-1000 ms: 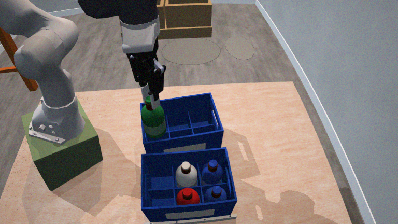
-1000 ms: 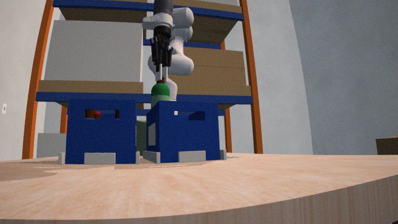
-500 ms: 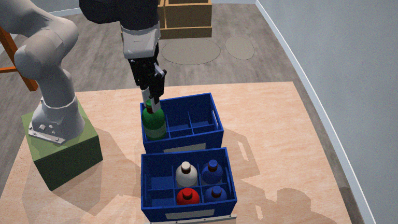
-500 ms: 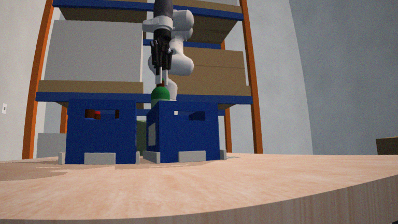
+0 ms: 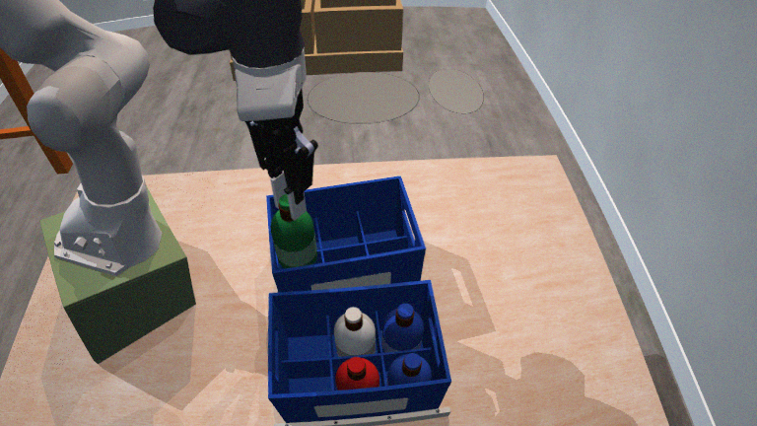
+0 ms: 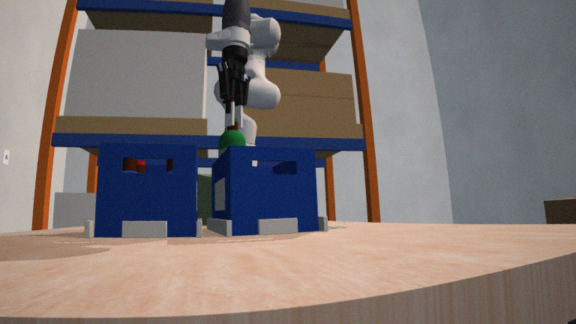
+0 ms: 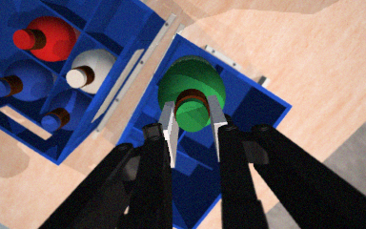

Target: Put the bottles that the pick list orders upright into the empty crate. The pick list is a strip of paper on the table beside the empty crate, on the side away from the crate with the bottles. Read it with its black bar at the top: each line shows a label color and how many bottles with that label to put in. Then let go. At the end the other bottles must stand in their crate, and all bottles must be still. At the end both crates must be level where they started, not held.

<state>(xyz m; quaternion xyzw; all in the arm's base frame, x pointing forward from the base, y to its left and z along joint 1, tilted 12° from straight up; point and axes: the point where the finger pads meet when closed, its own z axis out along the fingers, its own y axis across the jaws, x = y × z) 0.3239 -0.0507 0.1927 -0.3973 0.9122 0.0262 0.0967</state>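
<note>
My gripper (image 5: 288,204) (image 6: 234,122) (image 7: 193,113) is shut on the neck of an upright green bottle (image 5: 293,232) (image 6: 232,139) (image 7: 192,76). The bottle is inside the front left compartment of the back crate (image 5: 296,280) (image 6: 263,193); whether its base touches the floor is hidden. The other compartments seen there hold no bottle. The front crate (image 5: 301,405) (image 6: 146,197) holds a white bottle (image 5: 355,334) (image 7: 97,72), a red bottle (image 5: 357,378) (image 7: 56,40) and two blue bottles (image 5: 402,331) (image 5: 410,375) (image 7: 69,107) (image 7: 33,81). Its two left compartments are empty. The pick list is not readable.
The crates stand close together on the wooden table (image 5: 514,220) (image 6: 297,277), with low grey strips (image 6: 144,229) (image 6: 277,226) around their bases. The arm's green pedestal (image 5: 133,310) stands left of them. Crate walls and dividers surround the held bottle.
</note>
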